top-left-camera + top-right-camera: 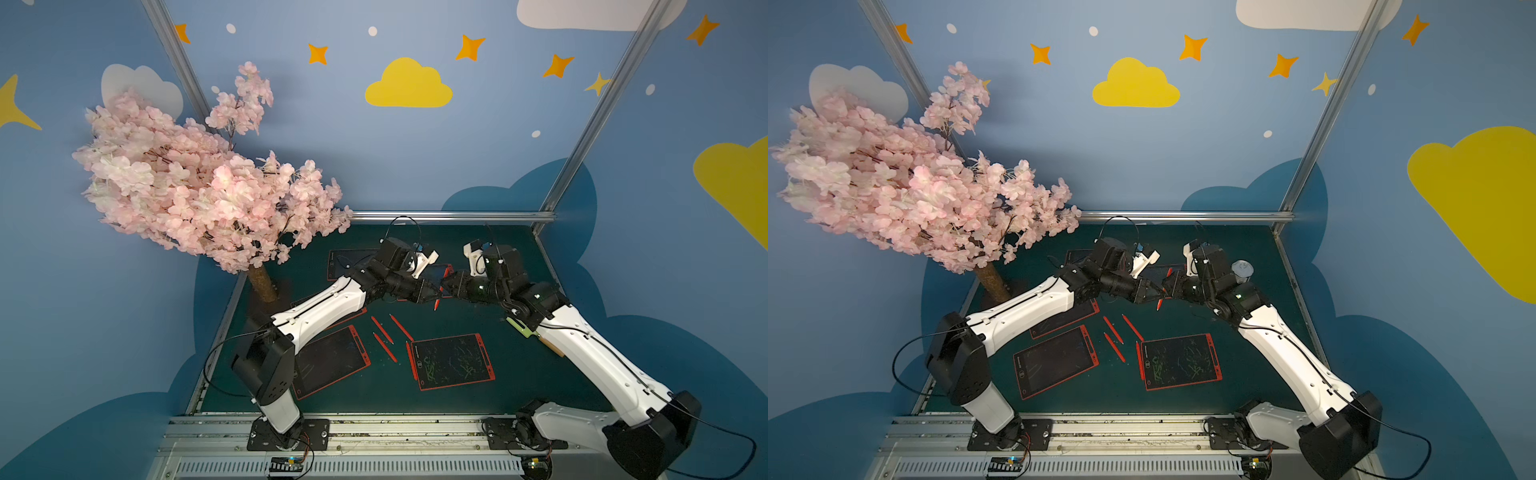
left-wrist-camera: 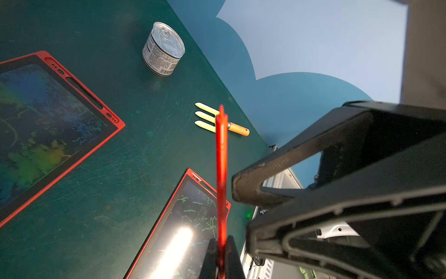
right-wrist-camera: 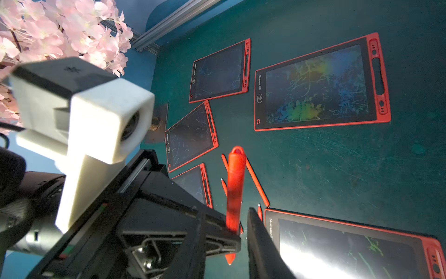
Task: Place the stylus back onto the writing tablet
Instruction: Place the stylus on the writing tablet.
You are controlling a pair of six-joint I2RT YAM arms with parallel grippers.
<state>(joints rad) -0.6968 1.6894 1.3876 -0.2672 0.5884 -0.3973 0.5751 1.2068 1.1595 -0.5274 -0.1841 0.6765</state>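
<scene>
A red stylus (image 1: 436,305) (image 1: 1159,305) hangs above the middle of the table, and my left gripper (image 2: 222,256) (image 1: 434,293) is shut on it. In the left wrist view the stylus (image 2: 221,169) sticks out past the jaws. My right gripper (image 3: 242,227) (image 1: 445,286) faces the left one, open, jaws on either side of the same stylus (image 3: 235,188) with a gap showing. Several red-framed writing tablets lie flat below; the nearest (image 1: 453,361) (image 3: 350,246) carries green scribbles, and another (image 3: 321,84) sits under the grippers.
Three loose red styluses (image 1: 384,347) lie between the two near tablets, and one (image 1: 412,360) lies along the scribbled tablet's edge. A tin can (image 2: 164,49) and a wooden-handled fork (image 2: 217,118) sit at the right side. A pink blossom tree (image 1: 199,187) overhangs the back left.
</scene>
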